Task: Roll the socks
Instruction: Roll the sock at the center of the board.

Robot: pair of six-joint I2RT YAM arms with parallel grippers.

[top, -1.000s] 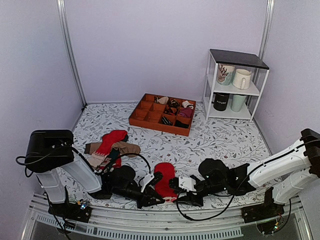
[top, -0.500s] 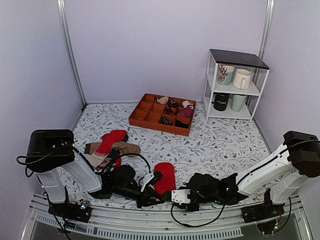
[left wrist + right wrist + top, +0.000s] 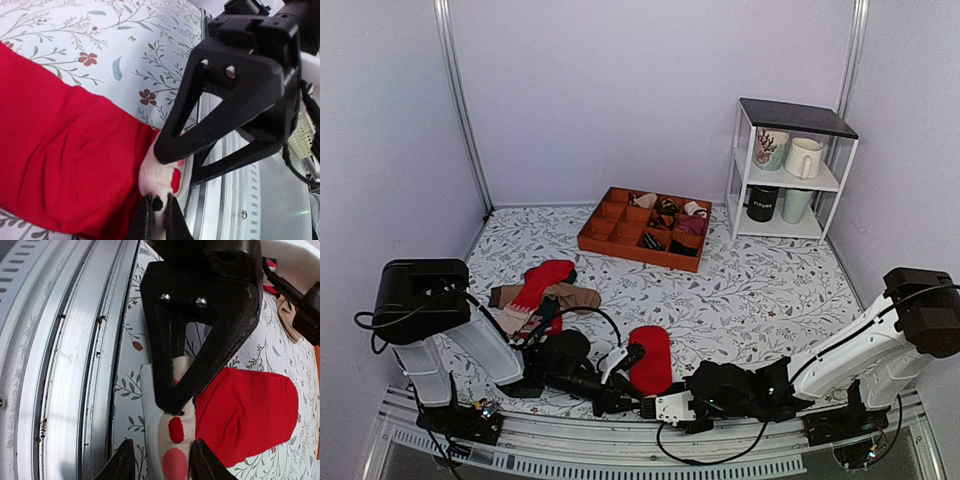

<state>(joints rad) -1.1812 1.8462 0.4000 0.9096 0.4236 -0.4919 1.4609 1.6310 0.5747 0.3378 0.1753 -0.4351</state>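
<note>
L gripper (image 3: 158, 204): jaws nearly closed, nipping the whitish cuff (image 3: 156, 172) of the socks (image 3: 65, 160). R gripper (image 3: 161, 445): jaws apart, straddling the same cuff from the opposite side; no clamp evident. The two tools sit nose to nose, fingers crossing over the cuff, v. little clearance.

Socks lie flat and unrolled at the near edge of the table (image 3: 125, 45). Cuff is just beside the metal rail (image 3: 65, 365), toe pointing away towards the tray (image 3: 645, 228).

Assessment: roll not begun; step in hand is securing the cuff.

Rec.: you close R on both layers beside L, not onto L's fingers. Lift only slightly, turn the cuff over towards the toe, keep tension even L/R. Watch the rail and finger-to-finger contact.
</note>
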